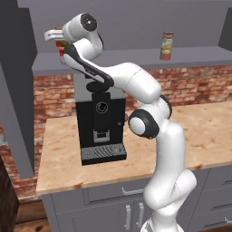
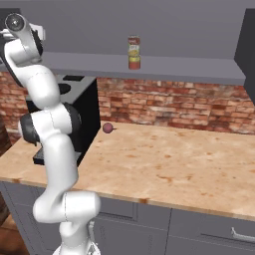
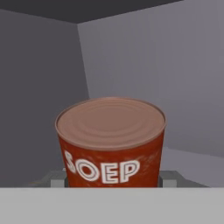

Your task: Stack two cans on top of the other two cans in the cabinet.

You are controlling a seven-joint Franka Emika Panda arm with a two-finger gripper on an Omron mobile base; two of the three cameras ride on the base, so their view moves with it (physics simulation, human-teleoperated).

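A red tin lettered "SOEP" (image 3: 111, 144) stands upright right in front of the hand camera, in the grey cabinet's left corner. My gripper (image 3: 112, 178) is shut on it, with a grey finger pad (image 3: 53, 178) pressed to each side. From the left base the same tin (image 1: 60, 45) shows red and green beside the hand, at the left end of the cabinet shelf (image 1: 136, 60); what lies under it is hidden. Further right on the shelf (image 2: 189, 68) stands a stack of two tins (image 1: 166, 45) (image 2: 133, 52), a pale yellow-labelled one on an orange-red one.
A black coffee machine (image 1: 100, 122) stands on the counter (image 1: 199, 131) directly under my arm. A small dark red fruit (image 2: 107, 128) lies by the brick wall. Dark grey cabinet side panels (image 1: 16, 90) close in the shelf at the left and the right (image 2: 246, 40).
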